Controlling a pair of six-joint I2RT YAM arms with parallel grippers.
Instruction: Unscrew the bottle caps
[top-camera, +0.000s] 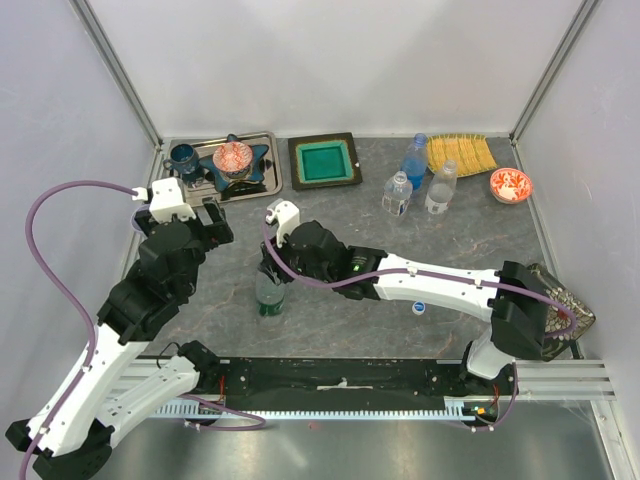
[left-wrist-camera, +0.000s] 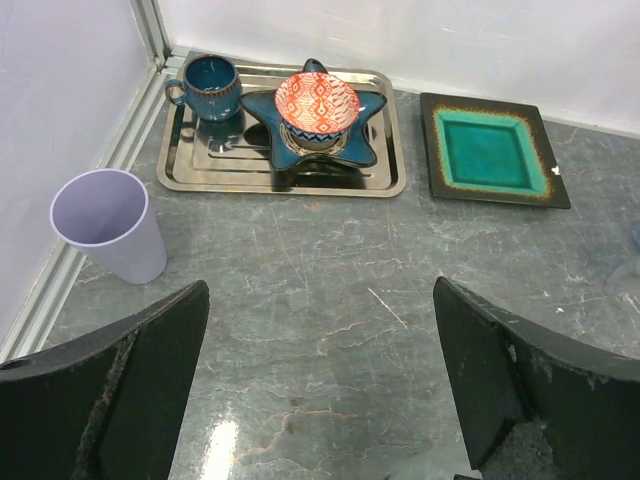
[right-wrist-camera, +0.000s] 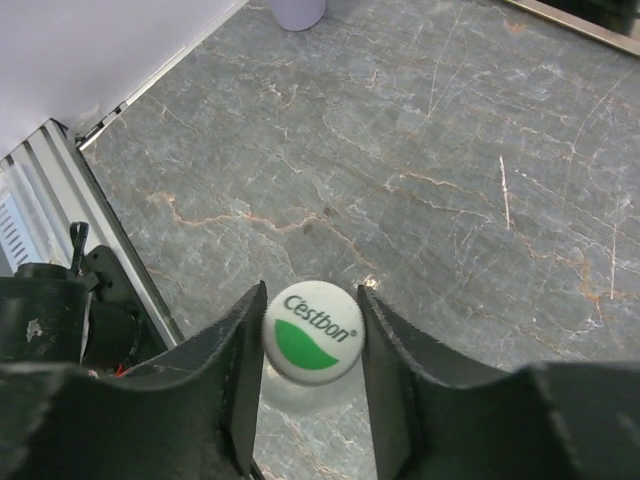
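Right gripper (right-wrist-camera: 312, 340) clamped on the green-and-white cap (right-wrist-camera: 312, 338); left gripper (left-wrist-camera: 320, 365) wide open, holding nothing.
Top view: the green-label bottle (top-camera: 270, 298) stands upright near centre, right gripper over its top; three more bottles (top-camera: 397, 195) stand upright at far right, the blue-tinted bottle (top-camera: 415, 162) farthest. The tray (top-camera: 262, 185) at far left holds a blue mug (top-camera: 183, 157) and a star dish (top-camera: 255, 155), with a red-patterned bowl (top-camera: 232, 158) sitting in the dish. A green square plate (top-camera: 324, 161) lies right of the tray, and a second red bowl (top-camera: 510, 184) sits at the far right edge. Left wrist view: fingers spread over bare table; a lilac cup (left-wrist-camera: 105, 225) stands upright at left, inside bare; the mug's inside is too dark to tell. Right wrist view: both fingers (right-wrist-camera: 240, 360) press the cap's sides, bottle hidden beneath.
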